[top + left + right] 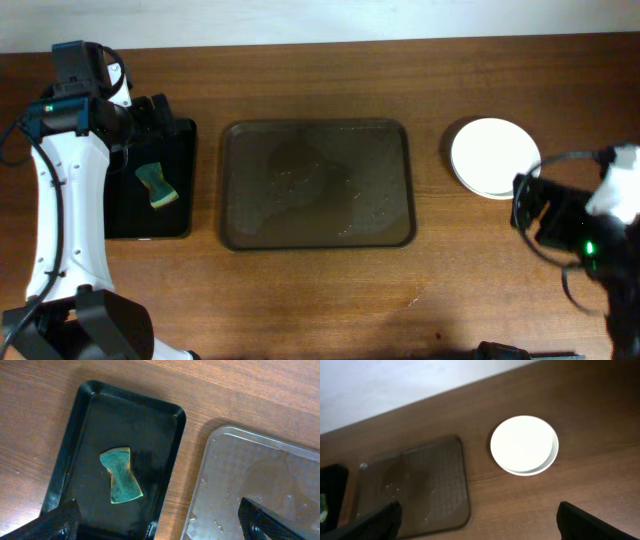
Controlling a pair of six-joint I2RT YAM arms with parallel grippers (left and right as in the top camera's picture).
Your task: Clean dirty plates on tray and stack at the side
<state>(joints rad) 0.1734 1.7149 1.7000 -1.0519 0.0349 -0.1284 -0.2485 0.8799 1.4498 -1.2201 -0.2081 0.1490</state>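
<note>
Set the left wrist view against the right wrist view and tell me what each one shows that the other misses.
Only the left wrist view: the green sponge lying in the black tray, seen plainly. Only the right wrist view: the stacked white plates on the wooden table, apart from the brown tray, and a pale wall behind. Both: the brown tray, wet and bare of plates, and the wooden table. The right wrist view catches only a sliver of the black tray at its left edge.

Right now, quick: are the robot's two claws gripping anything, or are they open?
Left gripper: open, holding nothing.
Right gripper: open, holding nothing.
</note>
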